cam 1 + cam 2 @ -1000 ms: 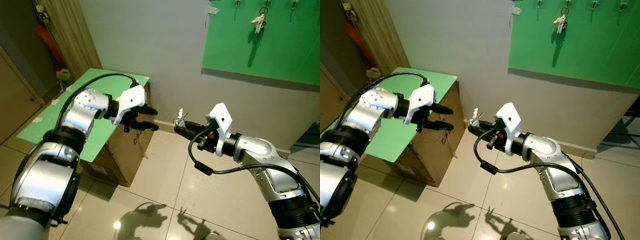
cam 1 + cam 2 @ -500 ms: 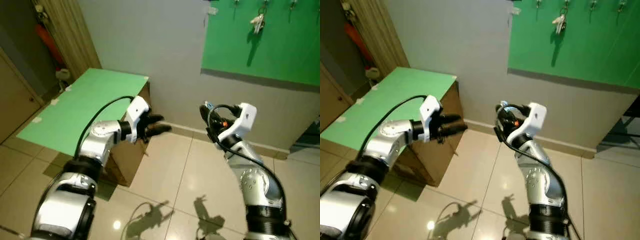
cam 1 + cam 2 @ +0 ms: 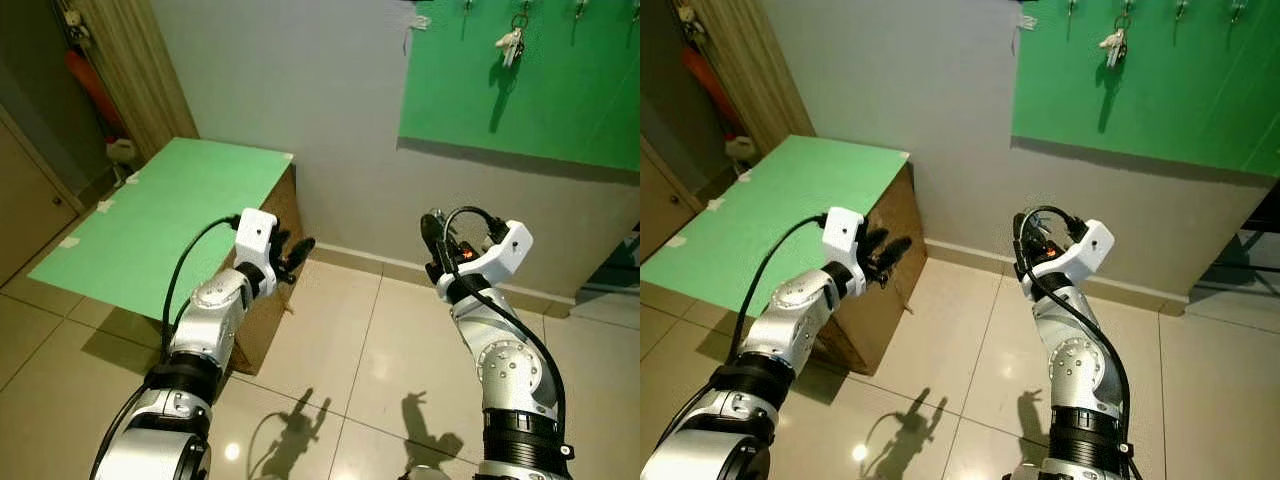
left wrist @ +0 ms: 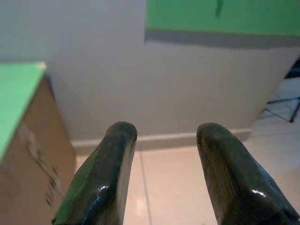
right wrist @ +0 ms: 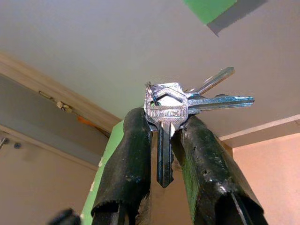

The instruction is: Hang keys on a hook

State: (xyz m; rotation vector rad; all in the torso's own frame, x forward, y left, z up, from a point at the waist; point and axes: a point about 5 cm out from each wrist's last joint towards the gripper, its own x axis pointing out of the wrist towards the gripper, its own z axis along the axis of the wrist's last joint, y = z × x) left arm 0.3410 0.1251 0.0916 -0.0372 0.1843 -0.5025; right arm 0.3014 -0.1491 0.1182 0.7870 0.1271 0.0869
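At the left of the head view stands a cardboard box (image 3: 262, 310) topped by a green board (image 3: 160, 225). Just off its right side, left of centre, the left gripper (image 3: 290, 258) hovers released, fingers spread, holding nothing.

Right of centre, the right gripper (image 3: 433, 240) is raised, its arm bent upward. In the right wrist view its fingers (image 5: 129, 178) are clenched on a bunch of keys (image 5: 176, 110): one key hangs blade-down between the fingers, its long axis along them, while two more blades fan out sideways, pointing toward the right edge of that frame. The ring peeps out at the head of the bunch, at its left.

At the upper right of the head view a green wall panel (image 3: 545, 95) carries a row of hooks (image 3: 467, 8), and one hook already holds another key bunch (image 3: 510, 42).

The step in hand looks like carrying the keys up to the hooks. To do it well, I judge the gripper should pick a free hook beside the occupied one, present the ring rather than the blades, and let go only once the ring sits over the hook.
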